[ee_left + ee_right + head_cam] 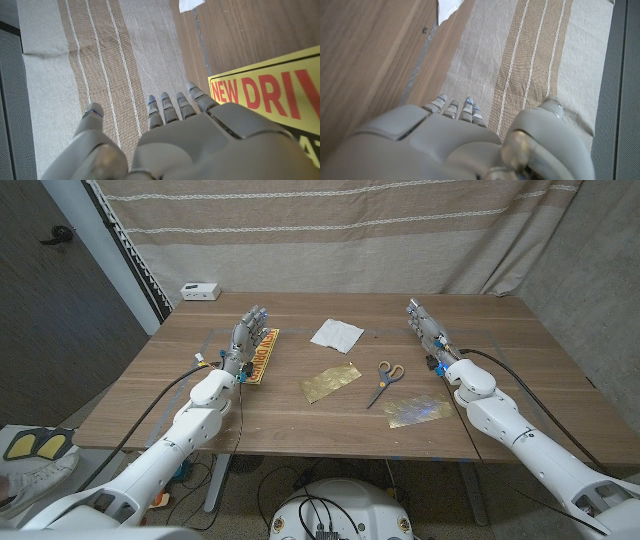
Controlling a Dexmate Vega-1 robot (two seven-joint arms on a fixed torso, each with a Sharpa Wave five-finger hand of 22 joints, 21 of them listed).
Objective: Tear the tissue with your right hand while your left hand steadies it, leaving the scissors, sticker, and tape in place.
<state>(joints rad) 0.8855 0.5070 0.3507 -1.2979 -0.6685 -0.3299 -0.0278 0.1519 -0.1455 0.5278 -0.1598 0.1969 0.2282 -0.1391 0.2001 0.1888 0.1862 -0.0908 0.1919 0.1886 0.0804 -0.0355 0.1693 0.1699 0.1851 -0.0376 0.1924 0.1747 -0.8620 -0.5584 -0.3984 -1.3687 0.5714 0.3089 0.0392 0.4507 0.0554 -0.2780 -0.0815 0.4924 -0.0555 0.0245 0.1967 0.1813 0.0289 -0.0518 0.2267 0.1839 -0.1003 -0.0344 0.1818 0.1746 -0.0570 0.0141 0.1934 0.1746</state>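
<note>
A white tissue (337,334) lies on the far middle of the wooden table (500,355); a corner of the tissue (191,4) shows in the left wrist view, and the tissue (448,8) also shows in the right wrist view. Orange-handled scissors (383,381) lie right of centre. A yellow sticker (262,356) with red "NEW DRIV" print (270,90) lies under my left hand (247,340), which holds nothing, fingers extended. My right hand (428,330) reaches out over the table's right side, empty, fingers straight.
Two shiny gold foil sheets lie on the table: one (331,381) at centre, another (418,410) near the front right. A small white box (200,291) sits at the far left corner. A striped curtain (330,230) hangs behind the table.
</note>
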